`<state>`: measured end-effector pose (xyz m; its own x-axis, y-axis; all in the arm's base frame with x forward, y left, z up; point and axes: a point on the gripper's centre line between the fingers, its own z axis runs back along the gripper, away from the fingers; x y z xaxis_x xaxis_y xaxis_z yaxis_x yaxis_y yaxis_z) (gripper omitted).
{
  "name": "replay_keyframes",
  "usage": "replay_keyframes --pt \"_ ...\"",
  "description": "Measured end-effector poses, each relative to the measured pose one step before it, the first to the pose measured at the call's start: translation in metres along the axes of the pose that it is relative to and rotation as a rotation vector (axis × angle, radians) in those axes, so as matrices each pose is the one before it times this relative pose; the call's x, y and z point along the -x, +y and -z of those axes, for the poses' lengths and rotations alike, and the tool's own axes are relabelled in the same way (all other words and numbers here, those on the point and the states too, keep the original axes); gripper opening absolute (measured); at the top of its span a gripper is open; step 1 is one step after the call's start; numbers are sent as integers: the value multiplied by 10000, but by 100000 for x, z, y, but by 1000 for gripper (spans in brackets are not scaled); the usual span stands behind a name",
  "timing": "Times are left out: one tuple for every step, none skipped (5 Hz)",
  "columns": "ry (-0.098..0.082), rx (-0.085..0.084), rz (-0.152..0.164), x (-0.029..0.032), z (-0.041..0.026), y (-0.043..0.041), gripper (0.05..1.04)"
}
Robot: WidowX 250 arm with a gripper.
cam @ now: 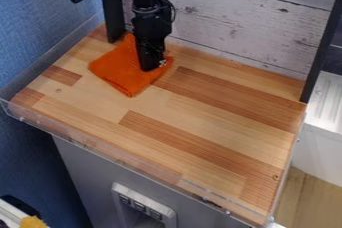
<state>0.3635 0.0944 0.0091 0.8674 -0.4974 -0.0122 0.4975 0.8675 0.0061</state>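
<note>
Orange fabric cloth (117, 69), roughly square, lies on the striped wooden worktop (220, 117), mostly left of the tip of the upright black mechanical gripper (153, 67), which sits right over the cloth's right-hand part; open or closed, I can't tell.

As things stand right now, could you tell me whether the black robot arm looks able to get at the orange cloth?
Probably yes: the gripper is already down over the orange cloth, and nothing seems to lie between them.
</note>
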Motion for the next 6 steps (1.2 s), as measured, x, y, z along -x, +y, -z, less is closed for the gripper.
replay_keyframes --pt "55 28 -1265 -112 -55 -340 59" --pt "51 -2 -1103 -323 -29 -703 59" --pt "-10 -20 -988 -63 80 -464 59" --pt "-106 -23 -806 -43 -11 -7 59" --pt "-6 78 -511 -53 -65 -109 59" --pt "6 41 -363 28 32 -71 59"
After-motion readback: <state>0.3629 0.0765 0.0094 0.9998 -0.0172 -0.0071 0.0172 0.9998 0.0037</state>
